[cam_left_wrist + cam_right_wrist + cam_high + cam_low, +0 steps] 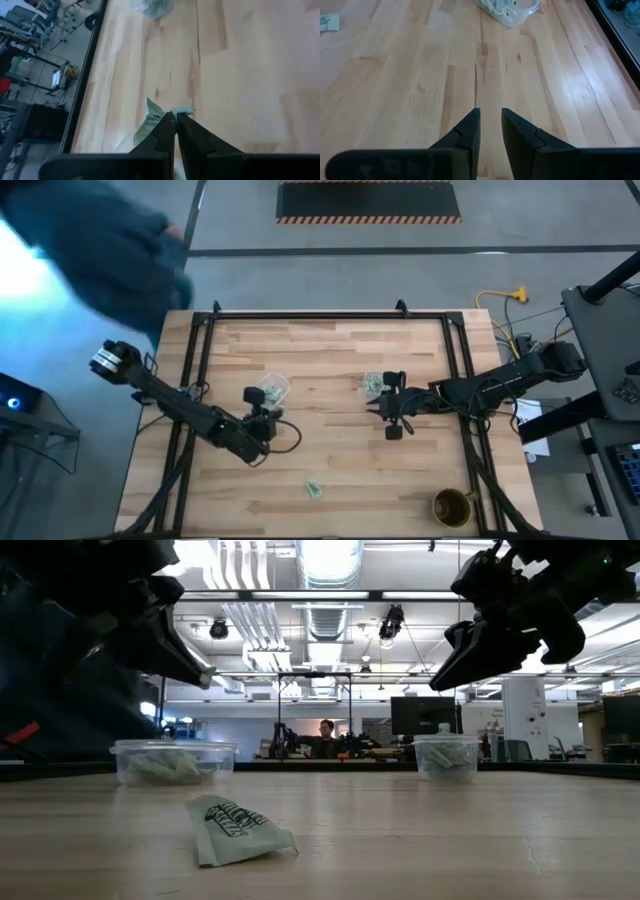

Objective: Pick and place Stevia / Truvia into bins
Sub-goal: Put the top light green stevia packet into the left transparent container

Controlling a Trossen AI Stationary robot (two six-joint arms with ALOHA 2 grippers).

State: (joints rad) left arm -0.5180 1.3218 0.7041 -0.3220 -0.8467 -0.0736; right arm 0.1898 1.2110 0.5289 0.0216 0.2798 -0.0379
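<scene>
Two clear bins with green-and-white packets inside stand mid-table: the larger left bin and the smaller right bin. One loose packet lies flat on the wood near the near edge. My left gripper hovers just on the near side of the left bin, shut on another packet. My right gripper hangs above the table beside the right bin, its fingers a narrow gap apart and holding nothing. My left gripper pinches a crumpled packet between its two fingertips, by an edge of the paper. The rest of the packet sticks out past the tips and droops to one side. It is lifted clear of the table.
A round brown cup stands at the table's near right corner. A person's blurred dark body passes outside the far left corner. Black frame rails run along the table's edges. Mostly bare wood lies between the bins and the near edge.
</scene>
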